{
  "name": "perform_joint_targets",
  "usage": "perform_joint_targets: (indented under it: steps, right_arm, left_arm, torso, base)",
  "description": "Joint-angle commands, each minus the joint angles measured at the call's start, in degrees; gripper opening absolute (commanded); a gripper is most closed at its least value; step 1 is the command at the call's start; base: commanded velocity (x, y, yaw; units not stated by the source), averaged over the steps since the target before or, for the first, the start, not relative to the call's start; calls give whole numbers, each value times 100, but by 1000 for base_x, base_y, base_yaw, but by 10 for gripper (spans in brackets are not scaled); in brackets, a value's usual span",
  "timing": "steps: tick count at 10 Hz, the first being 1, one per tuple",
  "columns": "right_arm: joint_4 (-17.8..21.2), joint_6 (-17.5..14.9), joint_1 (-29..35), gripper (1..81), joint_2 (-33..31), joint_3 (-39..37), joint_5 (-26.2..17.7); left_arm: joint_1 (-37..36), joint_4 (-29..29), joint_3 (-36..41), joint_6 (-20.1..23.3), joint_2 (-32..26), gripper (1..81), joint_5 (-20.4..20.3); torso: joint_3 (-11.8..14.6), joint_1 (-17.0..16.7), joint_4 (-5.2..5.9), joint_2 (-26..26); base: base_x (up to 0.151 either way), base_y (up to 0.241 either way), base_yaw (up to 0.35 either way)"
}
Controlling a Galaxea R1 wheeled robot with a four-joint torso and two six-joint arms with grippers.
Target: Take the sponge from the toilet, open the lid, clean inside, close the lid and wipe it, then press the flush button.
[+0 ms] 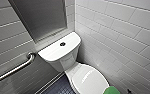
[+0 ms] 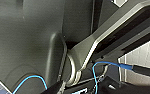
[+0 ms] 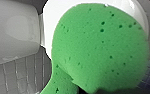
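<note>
The white toilet (image 1: pixel 66 60) stands in the corner, its lid (image 1: pixel 87 78) closed flat over the bowl. The dark round flush button (image 1: pixel 62 44) sits in the middle of the tank top. The bright green sponge (image 1: pixel 111 90) shows at the lid's front right edge in the head view. In the right wrist view the sponge (image 3: pixel 101 47) looms large and close in front of the white lid (image 3: pixel 66 10), with my right gripper shut on its near end. The left wrist view looks at my own dark body and arm link, with nothing in the left gripper.
A metal grab bar (image 1: pixel 13 71) runs along the left tiled wall. A grey panel (image 1: pixel 41 17) hangs above the tank. A white tiled wall (image 1: pixel 121 37) stands close on the toilet's right. Dark floor tiles (image 1: pixel 59 87) lie left of the bowl.
</note>
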Motion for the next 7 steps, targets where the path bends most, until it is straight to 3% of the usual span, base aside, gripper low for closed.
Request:
perform_joint_targets:
  steps: [1, 7]
  right_arm:
    - [-74, -60, 1023, 10, 311, -436, -1222]
    - [15, 28, 2015, 10, 1769, -2034, -2109]
  left_arm:
    - [38, 47, 126, 18, -101, 811, 383]
    - [29, 38, -14, 9, -58, 811, 383]
  torso:
    - [0, 0, 0, 0]
    - [0, 0, 0, 2]
  base:
    - [0, 0, 0]
    - [0, 0, 0]
